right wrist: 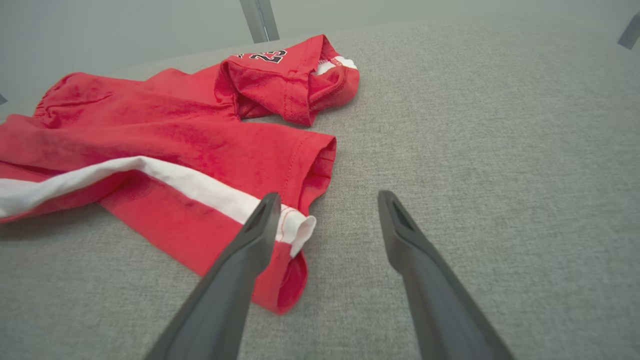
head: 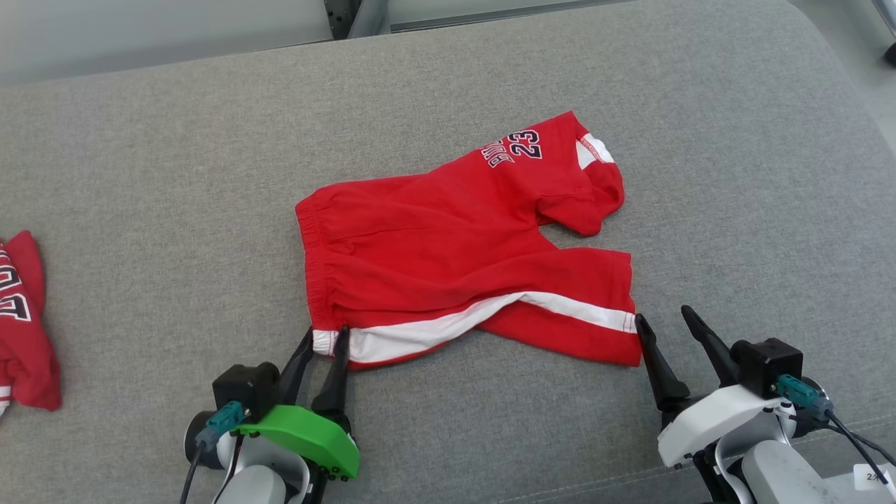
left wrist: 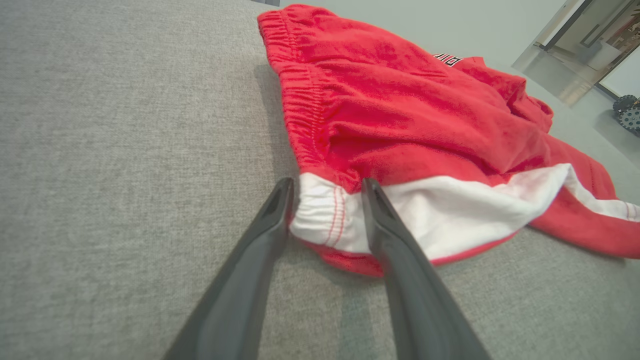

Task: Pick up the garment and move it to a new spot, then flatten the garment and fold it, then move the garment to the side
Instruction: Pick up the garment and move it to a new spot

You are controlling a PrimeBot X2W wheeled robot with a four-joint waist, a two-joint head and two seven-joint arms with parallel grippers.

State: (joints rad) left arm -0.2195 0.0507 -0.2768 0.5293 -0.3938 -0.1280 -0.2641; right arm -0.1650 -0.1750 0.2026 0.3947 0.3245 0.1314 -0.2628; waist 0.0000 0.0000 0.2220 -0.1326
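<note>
Grey fuzzy cushion [head: 175, 175] is under both my grippers. Closest to me, my left gripper [head: 325, 332] has its two fingers a bit apart. One is on each side of the white corner of the waistband, and I think they are not squeezing it yet. My right gripper [head: 662, 315] has its jaws wide with nothing in them. One finger is right at the hem corner of the near leg, and the other is over bare cushion. Between them lie the red shorts [head: 448, 238], in the middle of the cushion, just in front of me. A white stripe [head: 434, 329] runs along their near side. Farther back, the other leg is bunched up and turned over, near the number 23 [head: 526, 143]. I cannot tell if the shorts are in their new spot. They look mostly flat, but I think that far leg needs smoothing. No fold is made, and the move to the side is not done. The shorts lie long ways from my left to my right. The waistband is at my left and the leg ends point right, tipped a little away from me.
</note>
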